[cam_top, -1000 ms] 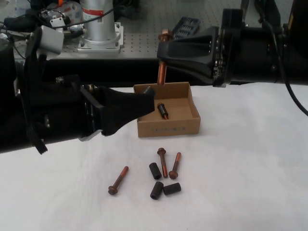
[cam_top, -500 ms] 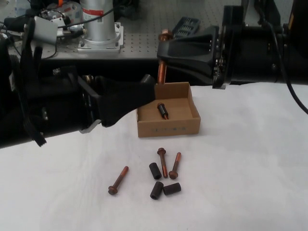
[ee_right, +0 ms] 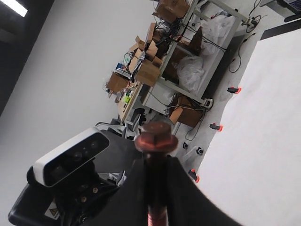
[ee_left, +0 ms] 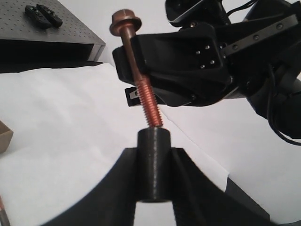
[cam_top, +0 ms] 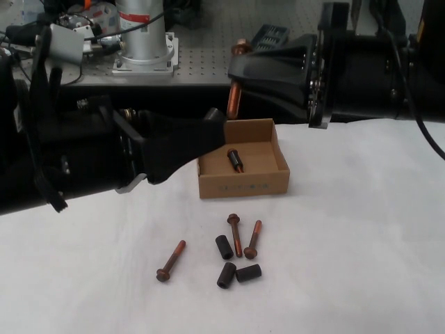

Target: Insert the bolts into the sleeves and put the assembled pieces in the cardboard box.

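Note:
My right gripper is shut on a copper bolt held upright above the back edge of the cardboard box. Just below it my left gripper is shut on a black sleeve. In the left wrist view the bolt's threaded tip is close to the sleeve's top opening. The right wrist view shows the bolt's hexagonal head just beyond my fingers. One assembled piece lies inside the box.
Three loose bolts and three black sleeves lie on the white cloth in front of the box. A perforated metal bench with a silver post stands behind.
The left gripper has risen slightly with the sleeve, close to the bolt's lower end. The right gripper with the bolt has barely shifted.

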Action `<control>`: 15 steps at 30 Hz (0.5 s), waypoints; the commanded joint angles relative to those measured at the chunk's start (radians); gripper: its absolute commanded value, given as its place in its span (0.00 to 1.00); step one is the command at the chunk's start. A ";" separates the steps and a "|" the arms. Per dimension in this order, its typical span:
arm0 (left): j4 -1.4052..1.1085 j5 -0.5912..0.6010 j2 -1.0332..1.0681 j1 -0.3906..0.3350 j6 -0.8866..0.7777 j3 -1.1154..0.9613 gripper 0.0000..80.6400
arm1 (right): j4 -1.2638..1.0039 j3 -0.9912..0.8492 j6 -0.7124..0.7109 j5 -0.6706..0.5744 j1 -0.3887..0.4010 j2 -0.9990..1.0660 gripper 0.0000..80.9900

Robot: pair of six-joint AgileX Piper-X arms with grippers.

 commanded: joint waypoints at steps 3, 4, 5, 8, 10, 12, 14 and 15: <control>-0.022 0.002 -0.002 0.003 -0.021 -0.005 0.01 | -0.017 -0.004 0.020 0.012 -0.005 -0.001 0.03; -0.022 0.002 -0.002 0.003 -0.021 -0.005 0.01 | -0.017 -0.004 0.033 0.015 -0.005 -0.001 0.03; -0.022 0.002 -0.002 0.003 -0.021 -0.005 0.01 | -0.017 -0.004 0.040 0.020 -0.005 -0.001 0.03; -0.022 0.002 -0.002 0.003 -0.021 -0.005 0.01 | -0.017 -0.004 0.042 0.025 -0.005 -0.001 0.03; -0.022 0.002 -0.002 0.003 -0.021 -0.005 0.01 | -0.017 -0.004 0.058 0.025 -0.001 -0.001 0.03; -0.022 0.002 -0.002 0.003 -0.021 -0.005 0.01 | -0.017 -0.004 0.059 0.025 0.007 -0.001 0.03; -0.022 0.002 -0.002 0.003 -0.021 -0.005 0.01 | -0.017 -0.004 0.059 0.025 0.021 -0.001 0.03; -0.022 0.002 -0.002 0.003 -0.021 -0.005 0.01 | -0.017 -0.004 0.059 0.029 0.026 -0.001 0.03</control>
